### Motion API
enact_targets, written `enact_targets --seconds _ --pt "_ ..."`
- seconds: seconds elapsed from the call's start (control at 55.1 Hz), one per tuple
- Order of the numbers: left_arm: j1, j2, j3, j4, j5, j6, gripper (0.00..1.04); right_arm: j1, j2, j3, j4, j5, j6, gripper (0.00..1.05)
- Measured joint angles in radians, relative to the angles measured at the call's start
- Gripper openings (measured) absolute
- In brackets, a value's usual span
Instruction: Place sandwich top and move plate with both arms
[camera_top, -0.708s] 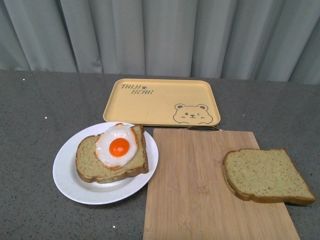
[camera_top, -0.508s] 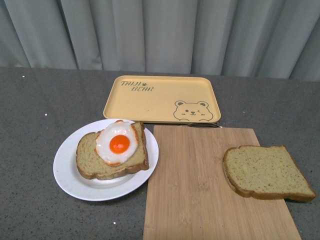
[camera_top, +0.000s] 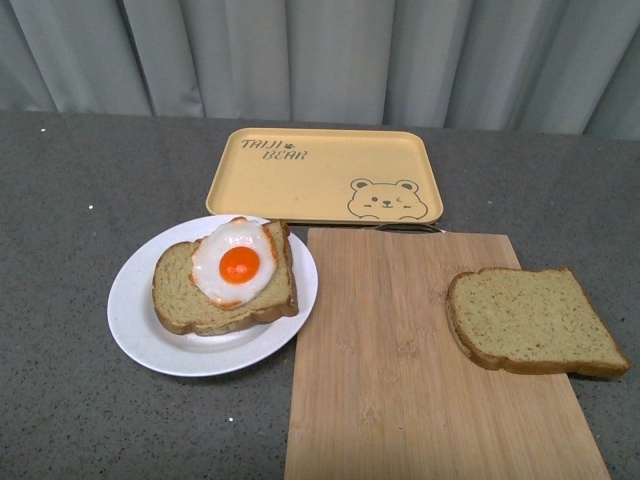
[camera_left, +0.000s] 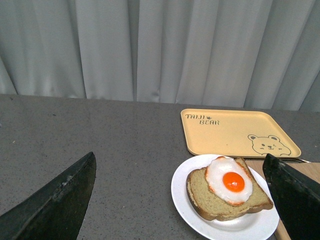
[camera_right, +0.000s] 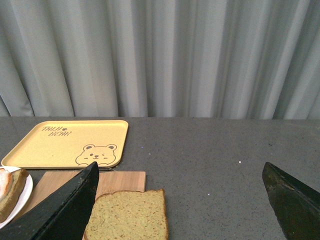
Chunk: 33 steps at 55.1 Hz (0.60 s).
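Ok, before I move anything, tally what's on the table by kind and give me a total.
Bread slices: 2, the sandwich top and the egg-topped slice
Fried egg: 1
Plate: 1
Yellow tray: 1
Cutting board: 1
Total: 6

Grey table (camera_top: 60, 200) carries yellow tray (camera_top: 320, 175), white plate (camera_top: 135, 330) and wooden board (camera_top: 390, 380), the three seemingly touching
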Motion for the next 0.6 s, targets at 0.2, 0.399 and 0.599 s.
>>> enact_targets --seconds 0.2,0.399,0.599 --pt "0.000 0.000 0.000 0.000 0.000 0.000 0.98 0.000 0.000 0.000 0.000 0.000 0.000 0.95" --pt "0.000 0.000 0.000 0.000 0.000 0.000 0.98 0.000 0.000 0.000 0.000 0.000 0.000 0.95" --pt "0.000 0.000 0.000 0.000 0.000 0.000 0.98 0.000 0.000 0.000 0.000 0.000 0.000 0.95"
